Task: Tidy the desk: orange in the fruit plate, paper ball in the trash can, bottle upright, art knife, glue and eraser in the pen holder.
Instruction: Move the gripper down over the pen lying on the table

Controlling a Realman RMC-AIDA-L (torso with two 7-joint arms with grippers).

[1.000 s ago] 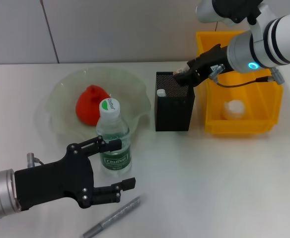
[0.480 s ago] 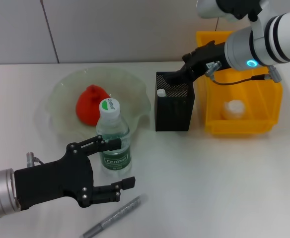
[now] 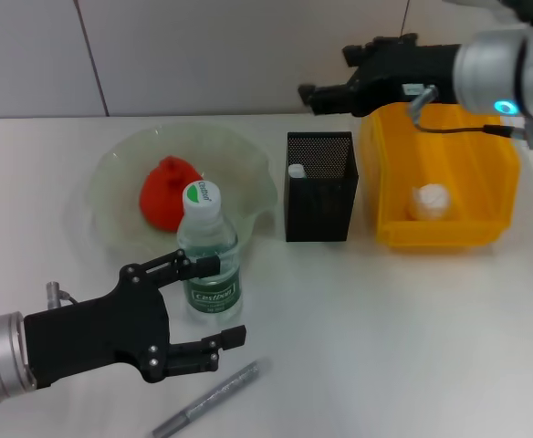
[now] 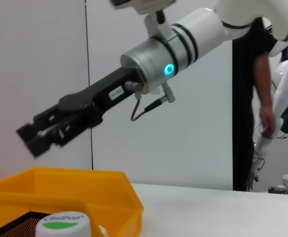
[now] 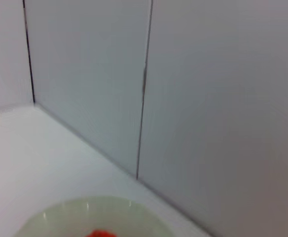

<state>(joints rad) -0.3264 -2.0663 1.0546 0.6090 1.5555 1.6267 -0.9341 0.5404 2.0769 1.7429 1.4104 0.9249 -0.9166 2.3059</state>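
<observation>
The orange lies in the glass fruit plate, both also seen in the right wrist view: orange, plate. The bottle stands upright before the plate. My left gripper is open low beside it, nothing held. A silver art knife lies at the table's front edge. The black mesh pen holder holds a white item. The paper ball sits in the yellow trash can. My right gripper hangs high behind the holder, open and empty.
The yellow bin stands right against the pen holder's right side. A white wall runs close behind the table. In the left wrist view a person stands far off at the right by other equipment.
My right gripper has lifted from the pen holder's rim and drawn up and back toward the wall. The left arm, bottle and knife have not moved.
</observation>
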